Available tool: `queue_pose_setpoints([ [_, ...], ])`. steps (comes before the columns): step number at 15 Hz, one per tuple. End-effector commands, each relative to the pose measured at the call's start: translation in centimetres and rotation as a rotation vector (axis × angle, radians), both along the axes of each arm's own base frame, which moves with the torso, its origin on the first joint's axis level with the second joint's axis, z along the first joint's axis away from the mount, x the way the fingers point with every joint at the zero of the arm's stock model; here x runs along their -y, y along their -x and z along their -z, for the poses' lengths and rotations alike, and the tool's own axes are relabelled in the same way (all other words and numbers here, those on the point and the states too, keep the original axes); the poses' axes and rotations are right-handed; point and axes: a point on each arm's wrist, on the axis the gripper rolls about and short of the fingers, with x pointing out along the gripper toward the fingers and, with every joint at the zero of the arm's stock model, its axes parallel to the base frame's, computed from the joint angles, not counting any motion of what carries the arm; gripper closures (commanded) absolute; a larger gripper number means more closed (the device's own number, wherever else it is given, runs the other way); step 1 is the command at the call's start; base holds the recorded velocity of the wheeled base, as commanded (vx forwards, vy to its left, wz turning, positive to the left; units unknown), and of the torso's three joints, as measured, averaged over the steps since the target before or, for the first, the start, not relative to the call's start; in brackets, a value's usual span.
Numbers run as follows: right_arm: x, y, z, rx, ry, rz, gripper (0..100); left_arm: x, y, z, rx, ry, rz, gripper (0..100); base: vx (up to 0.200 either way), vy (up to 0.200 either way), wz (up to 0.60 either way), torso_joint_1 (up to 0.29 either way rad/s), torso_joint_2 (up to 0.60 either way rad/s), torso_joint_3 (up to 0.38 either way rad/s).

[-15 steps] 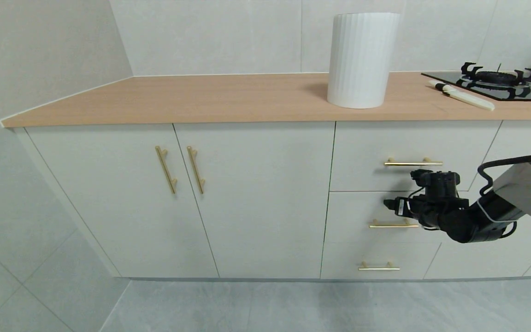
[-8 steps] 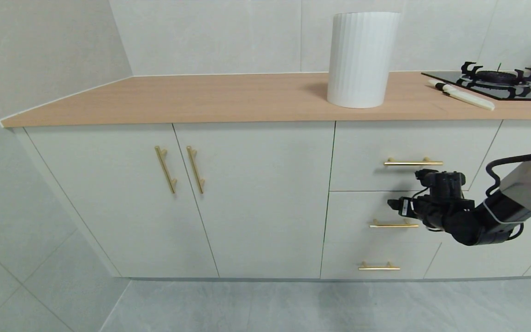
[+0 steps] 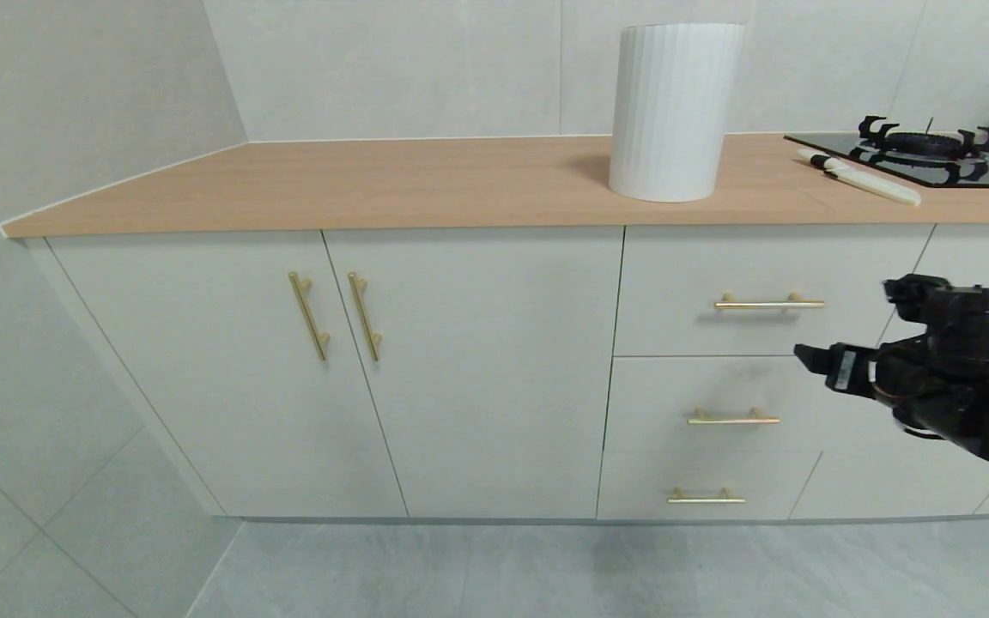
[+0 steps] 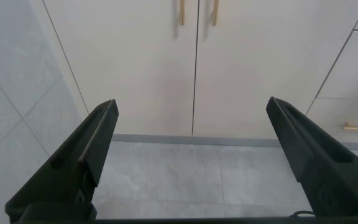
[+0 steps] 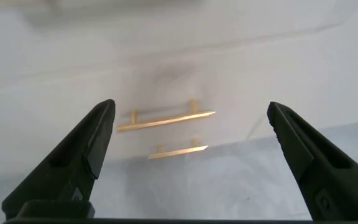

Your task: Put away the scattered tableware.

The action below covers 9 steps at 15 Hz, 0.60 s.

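The knife [image 3: 859, 178] lies on the right part of the wooden surface [image 3: 331, 184], close to its front edge. It is long and slim and of pale cream colour, with a dark band near its far end. It lies slantwise along the left edge of the black hob [image 3: 932, 159], and I cannot tell if it touches the glass. A tall white ribbed container [image 3: 673, 112] stands upright on the same surface, to the left of the knife and apart from it.

The right gripper [image 3: 808, 356] is below the surface, in front of the drawers, at about the line between the top drawer and the middle one. It is to the right of the top drawer handle [image 3: 769, 302] and the middle drawer handle [image 3: 733, 419]. Its fingers [image 5: 86, 149] are spread wide and hold nothing; between them the right wrist view shows the middle handle and the bottom drawer handle [image 5: 178, 149].

The left gripper [image 4: 191, 118] is low, facing the two cabinet doors [image 3: 331, 369] and the grey floor [image 4: 185, 174]. Its fingers [image 4: 86, 149] are also spread wide, with nothing between them.
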Motion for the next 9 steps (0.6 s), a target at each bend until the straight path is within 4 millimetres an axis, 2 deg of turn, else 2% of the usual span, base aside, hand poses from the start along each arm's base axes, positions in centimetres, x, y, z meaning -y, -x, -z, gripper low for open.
queue_pose_setpoints([
  [1, 0.9, 10.8, -5.6, 0.24, 0.007, 0.061, 0, 0.0, 0.0, 0.0, 0.0, -0.001, -0.001, 0, 0.0, 0.0, 0.0, 0.0, 0.0, 0.0],
  [2, 1.1, 13.3, -5.6, 0.268, 0.025, 0.058, 0, 0.0, 0.0, 0.0, -0.001, 0.0, -0.001, 0, 0.0, 0.0, 0.0, 0.0, 0.0, 0.0],
  [3, 1.4, 16.8, -5.1, 0.299, 0.076, 0.058, 0, 0.0, 0.0, 0.0, 0.0, 0.0, -0.001, 0, 0.0, 0.0, 0.0, 0.0, 0.0, 0.0],
  [4, 1.4, 17.2, -5.0, 0.302, 0.083, 0.058, 0, 0.0, 0.0, -0.1, 0.002, 0.0, -0.001, 0, 0.0, 0.0, 0.0, 0.0, 0.0, 0.0],
  [5, 1.8, 21.3, -4.6, 0.381, 0.176, 0.059, 0, 0.0, 0.0, -0.1, 0.002, -0.001, -0.001, 0, 0.0, 0.0, 0.0, 0.0, 0.0, 0.0],
  [7, 2.2, 25.6, -4.6, 0.438, 0.271, 0.115, 0, 0.0, 0.0, 0.0, 0.0, 0.0, -0.001, 0, 0.0, 0.0, 0.0, 0.0, 0.0, 0.0],
  [9, 2.6, 29.5, -3.5, 0.457, 0.364, 0.162, 0, 0.0, 0.0, 0.0, 0.0, 0.0, -0.001, 0, 0.0, 0.0, 0.0, 0.0, 0.0, 0.0],
])
